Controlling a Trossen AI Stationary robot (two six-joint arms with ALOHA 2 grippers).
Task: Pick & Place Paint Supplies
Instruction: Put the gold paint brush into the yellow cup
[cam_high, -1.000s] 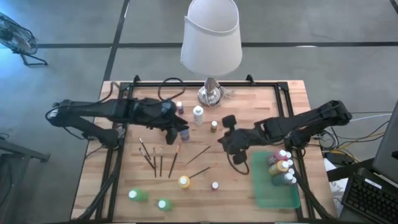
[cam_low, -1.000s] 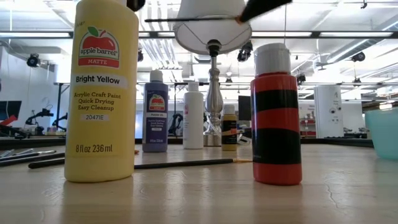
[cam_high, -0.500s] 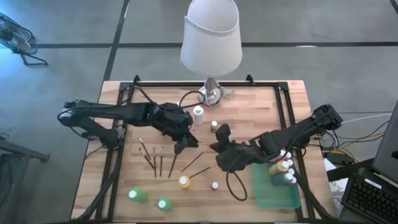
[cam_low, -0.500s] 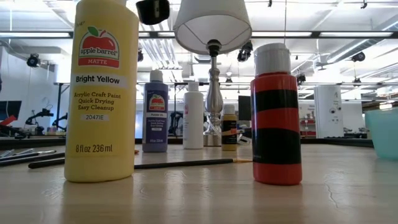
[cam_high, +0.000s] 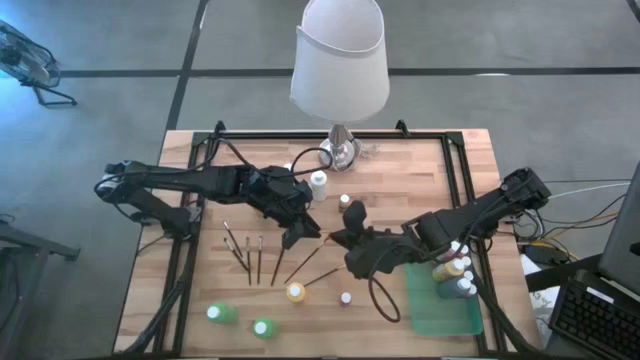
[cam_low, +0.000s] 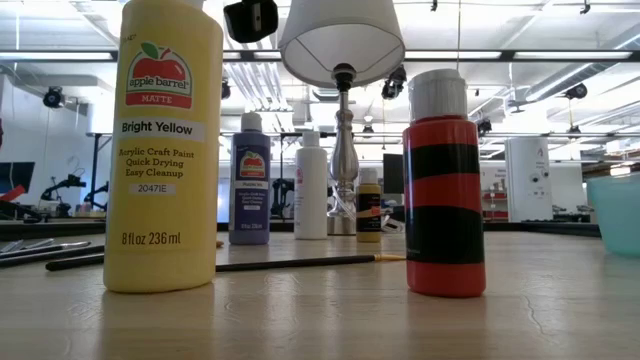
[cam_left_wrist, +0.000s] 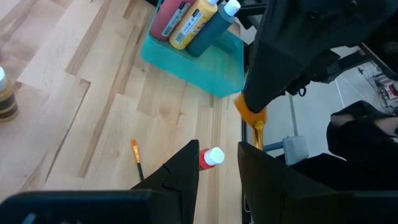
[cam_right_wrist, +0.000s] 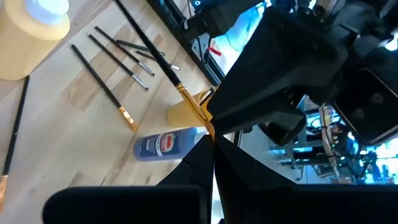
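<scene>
1. At the far left of the desk (cam_high: 470, 160), two green paint bottles (cam_high: 222, 313) stand upright, with a loose group of thin dark-handled paintbrushes (cam_high: 247, 257) just beyond them. All are well apart from the tray and not yet dealt with.
2. The left pincer (cam_left_wrist: 217, 152) hovers over the middle of the desk, fingers partly apart with nothing seen between them.
3. A bright yellow bottle (cam_high: 296, 292) stands upright just below it.
4. The right pincer (cam_right_wrist: 213, 152) is clamped fully closed on one paintbrush (cam_right_wrist: 196, 111), gripping at the end of its gold ferrule. The slim black handle slants away and down toward the desk.
5. A small red bottle with a white cap (cam_left_wrist: 210, 157) stands on the desk near the two pincers.
6. The teal tray (cam_high: 425, 310) at the right already holds several white-capped bottles (cam_high: 452, 266) in its far end.
7. The step in hand looks like carrying this brush. The next move probably calls for handing the light, slender brush over to the left pincer.
</scene>
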